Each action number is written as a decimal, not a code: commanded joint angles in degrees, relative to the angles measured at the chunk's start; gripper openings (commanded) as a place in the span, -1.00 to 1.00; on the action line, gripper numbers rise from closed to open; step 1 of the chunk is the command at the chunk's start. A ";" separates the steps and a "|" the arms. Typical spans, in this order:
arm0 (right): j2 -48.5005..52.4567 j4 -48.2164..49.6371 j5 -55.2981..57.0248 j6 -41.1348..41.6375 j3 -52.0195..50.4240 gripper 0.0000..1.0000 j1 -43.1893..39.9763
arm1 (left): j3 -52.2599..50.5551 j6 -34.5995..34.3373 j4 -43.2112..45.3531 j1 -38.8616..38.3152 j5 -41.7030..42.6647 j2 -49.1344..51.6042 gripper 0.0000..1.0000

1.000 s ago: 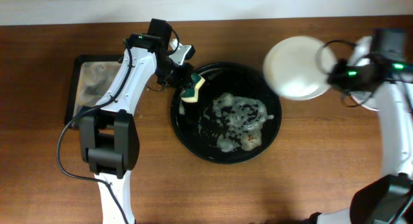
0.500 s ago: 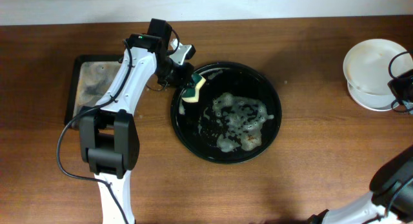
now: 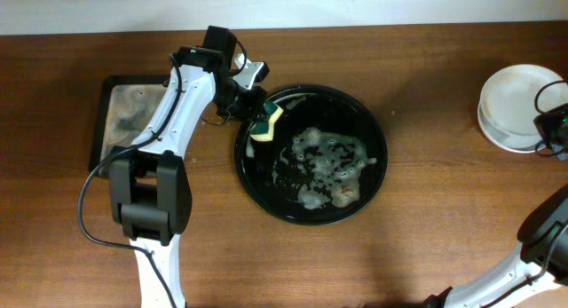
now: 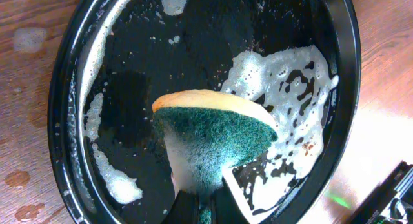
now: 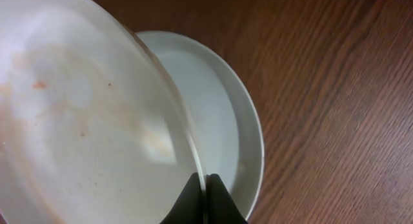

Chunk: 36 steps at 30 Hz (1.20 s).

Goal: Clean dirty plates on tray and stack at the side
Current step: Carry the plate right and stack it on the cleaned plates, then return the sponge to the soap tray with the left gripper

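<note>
**Sponge over tray, plate at the stack**

Overhead: left hand (image 3: pixel 260 117) clamped on sponge (image 3: pixel 267 124) above the tray (image 3: pixel 384 161)'s left rim; plates (image 3: pixel 515 99) on the bench (image 3: pixel 426 255), far right of the tray
Left wrist: sponge above foam (image 4: pixel 284 75) in the tray
Right wrist: right hand (image 5: pixel 205 197) pinched shut on the rim of a tilted plate (image 5: pixel 84 121) over the lower plate (image 5: pixel 222 101)

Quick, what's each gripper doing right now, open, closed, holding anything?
Left gripper: shut on the green-and-yellow sponge, above the round tray.
Right gripper: shut on the smeared plate by its rim, over a second plate.
</note>
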 commanded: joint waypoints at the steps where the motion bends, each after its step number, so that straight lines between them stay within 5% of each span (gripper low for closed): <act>1: 2.43 -0.04 2.21 0.74 1.03 -0.83 -0.13 | 1.42 1.14 -0.24 0.11 1.03 -2.56 -0.99; 3: 3.15 0.26 2.97 0.72 1.03 -0.73 -0.13 | 1.42 1.14 -0.31 0.11 1.05 -2.56 -0.99; 5: 3.28 0.26 3.52 0.70 1.05 -0.12 -0.13 | 1.42 1.14 -0.28 0.11 1.05 -2.56 -0.99; 8: 1.38 -0.07 2.34 -1.70 1.27 0.14 -0.13 | 1.42 1.14 -0.33 0.11 1.07 -2.56 -0.99; 15: -13.40 -2.86 -13.03 -7.37 1.27 0.14 -0.09 | 1.42 1.16 -0.48 0.11 3.45 -3.89 -0.99; 23: -32.74 -21.22 -32.00 -12.61 1.27 0.15 9.42 | 1.42 1.05 -1.73 2.49 3.76 -13.38 -0.99; 30: -35.82 -35.54 -29.99 -20.39 1.27 0.19 31.23 | 0.92 0.68 -9.09 15.78 -18.78 -16.68 -0.99; 36: -34.14 -36.46 -24.24 -20.35 1.25 0.21 42.47 | -5.31 1.49 -2.21 25.29 -27.41 -16.65 -0.99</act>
